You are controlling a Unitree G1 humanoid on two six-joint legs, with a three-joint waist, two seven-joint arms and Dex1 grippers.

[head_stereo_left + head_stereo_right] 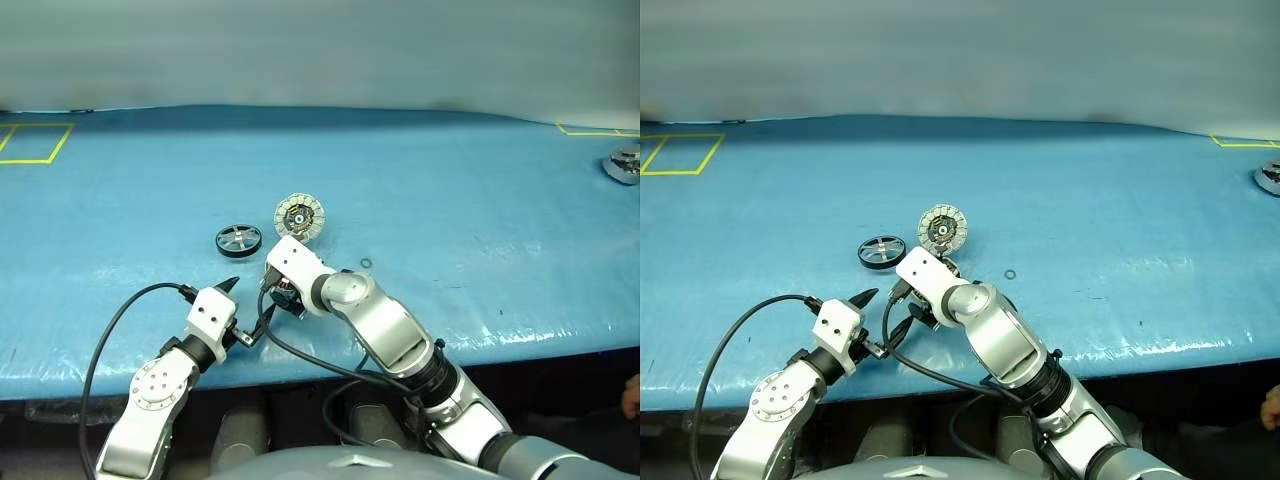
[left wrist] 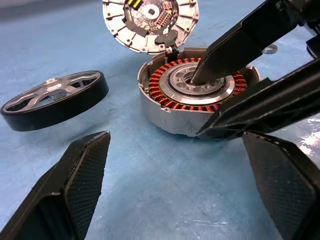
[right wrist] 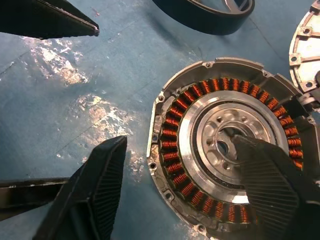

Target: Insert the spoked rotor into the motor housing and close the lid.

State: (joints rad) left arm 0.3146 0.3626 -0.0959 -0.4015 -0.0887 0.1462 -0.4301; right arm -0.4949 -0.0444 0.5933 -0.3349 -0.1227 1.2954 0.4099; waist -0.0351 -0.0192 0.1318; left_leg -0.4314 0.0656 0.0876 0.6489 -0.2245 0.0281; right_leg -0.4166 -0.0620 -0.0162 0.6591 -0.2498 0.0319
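Note:
The motor housing sits on the blue table with its copper windings showing. Its lid stands tipped up at the far rim, pale segmented inner face towards me. The spoked rotor lies flat on the table just left of the housing. My right gripper is open and straddles the housing's wall: one finger points into the centre hub, the other is outside the near wall. It holds nothing. My left gripper is open and empty, low over the table just short of the housing.
A small washer lies on the table right of the housing. A silver part sits at the far right edge. Yellow tape marks are at the far left. The table's front edge is close behind my grippers.

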